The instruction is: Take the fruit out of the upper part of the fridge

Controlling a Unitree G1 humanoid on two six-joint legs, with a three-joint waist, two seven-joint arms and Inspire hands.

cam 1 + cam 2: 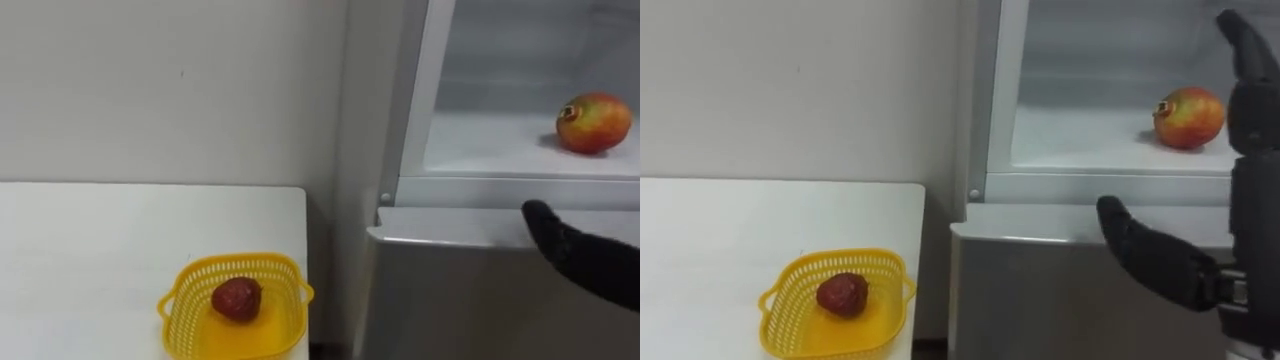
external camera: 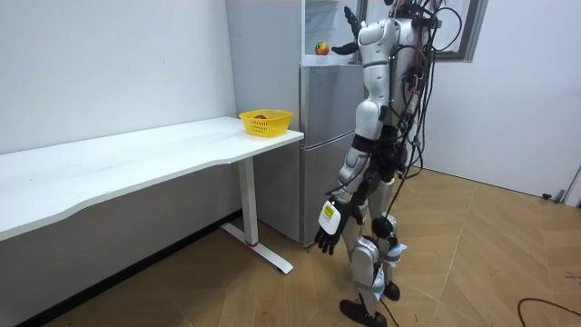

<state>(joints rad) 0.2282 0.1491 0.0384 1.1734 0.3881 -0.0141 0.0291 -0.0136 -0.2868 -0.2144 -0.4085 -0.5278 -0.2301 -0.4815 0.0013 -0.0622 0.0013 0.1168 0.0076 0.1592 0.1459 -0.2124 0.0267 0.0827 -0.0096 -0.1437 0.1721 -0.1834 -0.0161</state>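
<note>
Holds one dark red, wrinkled, roundish fruit: a yellow plastic lattice basket with small loop handles. Sits on the smooth white bench, far to the left of the fingers and below them. On the pale flat shelf in the open upper compartment of the grey metal fridge: a glossy red-and-yellow round fruit, alone, just left of those fingers and untouched. Raised at the compartment's mouth, the black right hand, fingers straight and upright, thumb spread wide below, holding nothing. Hanging low by the thigh, the left hand; open.
</note>
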